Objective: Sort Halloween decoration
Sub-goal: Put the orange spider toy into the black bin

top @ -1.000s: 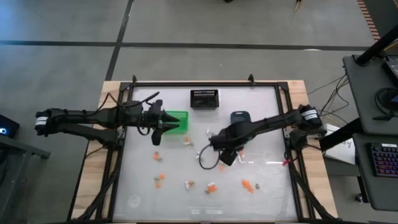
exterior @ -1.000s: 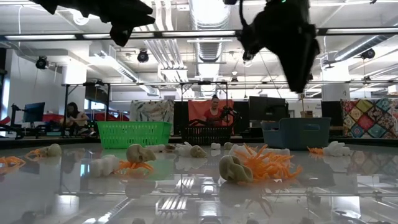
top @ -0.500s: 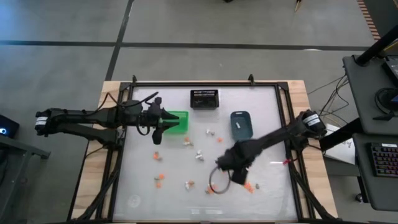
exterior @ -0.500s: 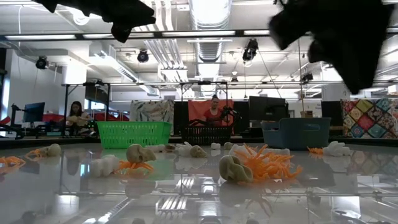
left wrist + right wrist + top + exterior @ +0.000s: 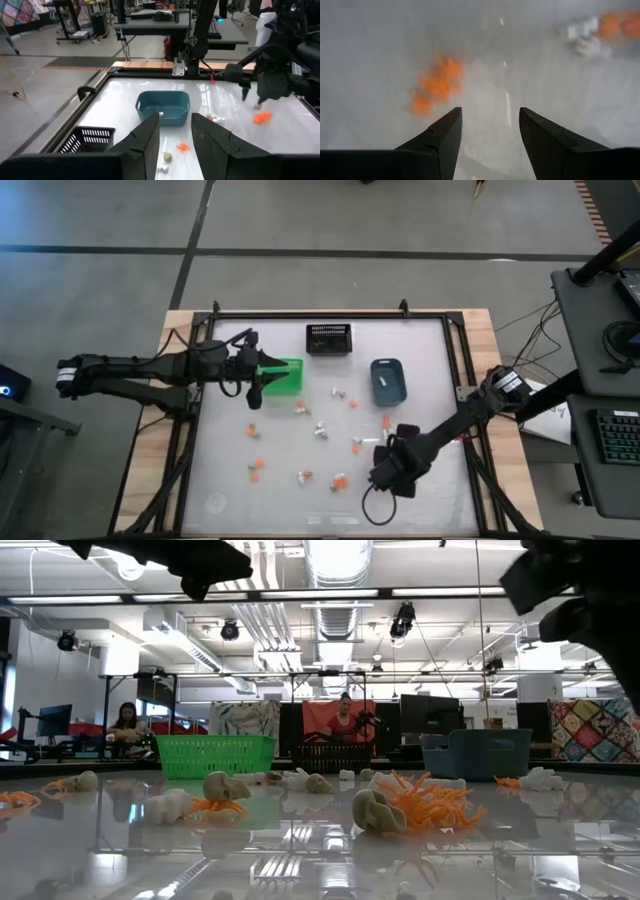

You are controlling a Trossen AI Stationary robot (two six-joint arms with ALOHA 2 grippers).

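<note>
We see the right gripper (image 5: 392,477) with jaws wide, empty, at table's 5 o'clock over an orange trinket (image 5: 436,85). Other Halloween decoration (image 5: 318,428) is scattered mid-table. Left gripper (image 5: 254,392), jaws parted and empty, hovers at 9 o'clock. Risk: fingers could nudge the trinket aside.

A green bin (image 5: 284,374) sits at ten o'clock on the white table (image 5: 225,480), a black mesh bin (image 5: 328,338) at twelve, a blue-grey bin (image 5: 388,380) at two. Two people sit beyond.
</note>
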